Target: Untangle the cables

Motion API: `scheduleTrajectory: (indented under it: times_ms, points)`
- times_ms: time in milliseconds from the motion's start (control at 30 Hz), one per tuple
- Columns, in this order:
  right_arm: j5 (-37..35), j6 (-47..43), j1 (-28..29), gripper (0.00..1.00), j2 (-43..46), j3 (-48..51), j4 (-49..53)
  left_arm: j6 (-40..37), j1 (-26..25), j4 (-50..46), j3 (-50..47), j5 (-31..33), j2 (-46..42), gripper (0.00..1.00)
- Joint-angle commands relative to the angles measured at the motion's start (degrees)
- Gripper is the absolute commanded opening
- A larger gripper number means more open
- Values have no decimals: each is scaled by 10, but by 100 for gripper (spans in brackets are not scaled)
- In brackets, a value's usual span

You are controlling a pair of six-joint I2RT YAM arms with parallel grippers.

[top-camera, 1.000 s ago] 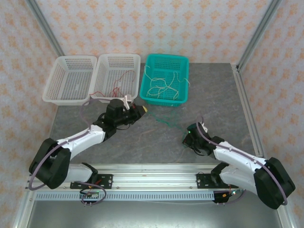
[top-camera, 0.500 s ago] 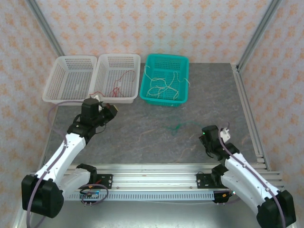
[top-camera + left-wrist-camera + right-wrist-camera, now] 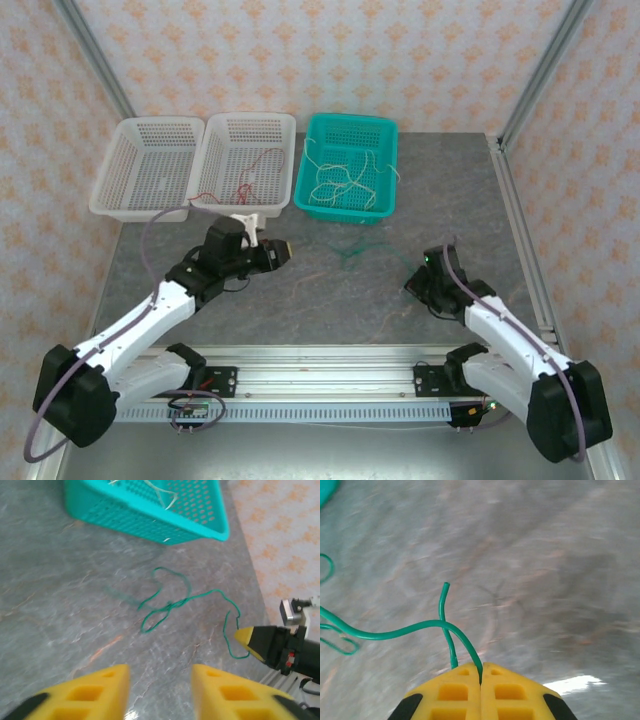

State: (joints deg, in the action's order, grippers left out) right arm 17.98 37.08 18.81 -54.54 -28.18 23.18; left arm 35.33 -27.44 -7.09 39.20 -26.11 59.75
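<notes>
We are looking down from the overhead view at the grey table (image 3: 330, 315), where the green cable (image 3: 350, 253) is lying in loose loops at the middle of the frame, just below the teal basket (image 3: 340, 212). The cream cables (image 3: 340, 180) are sitting in a tangle inside that basket. To its left, the red cable (image 3: 250, 178) is resting in a white basket (image 3: 225, 140) and trailing over its lower rim. A second white basket (image 3: 150, 165) is standing against it at the upper left.

The left gripper (image 3: 159, 670) is hovering over the table at the bottom of its wrist view. Its yellow fingers (image 3: 107, 687) are standing apart with nothing between them, so we are reading it as open. Above them in that frame, the green cable is curling across the stone surface and running off to the right, toward the other arm's yellow tip.

The right gripper (image 3: 480, 672) is pinching the green cable near one end, with its jaws pressed tight together. A short stub is poking up beside the grip, and the rest is arching away to the left edge of the frame.
</notes>
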Motion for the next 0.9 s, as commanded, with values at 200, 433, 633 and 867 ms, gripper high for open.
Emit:
scheduleTrajectory:
  times_ms: [200, 433, 633, 867]
  points:
    - [95, -36, 37, 0, 1, -35, -66, -141, -62, 62, 5, 10, 70, 61]
    - [111, -36, 59, 0, -30, -71, -55, -163, -106, 127, -11, 12, 169, 81]
    - [155, -20, 72, 0, -53, -72, -86, -155, -140, 90, 44, 157, 239, 93]
    - [50, 39, 48, 0, 26, -78, -27, -18, -110, 4, 38, 402, 301, 43]
